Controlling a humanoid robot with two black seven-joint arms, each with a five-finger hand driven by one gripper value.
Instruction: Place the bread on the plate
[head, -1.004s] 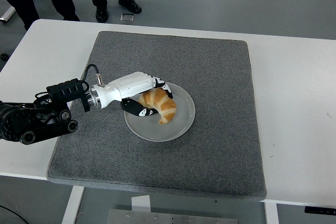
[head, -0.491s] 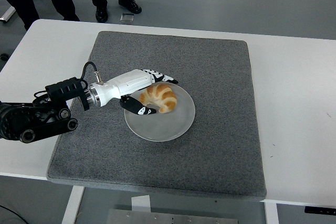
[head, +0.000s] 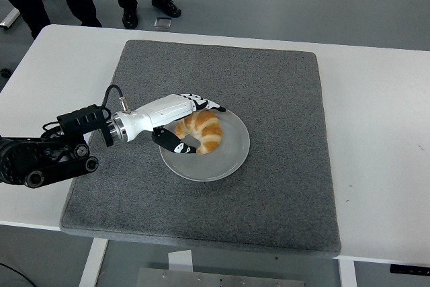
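One grey mat [head: 282, 166] covers the white table [head: 376, 132]; left hand [head: 183, 120] loosely spread around bread [head: 201, 131].

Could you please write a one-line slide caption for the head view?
Left hand around the croissant lying on the grey plate, on a grey mat over the white table.
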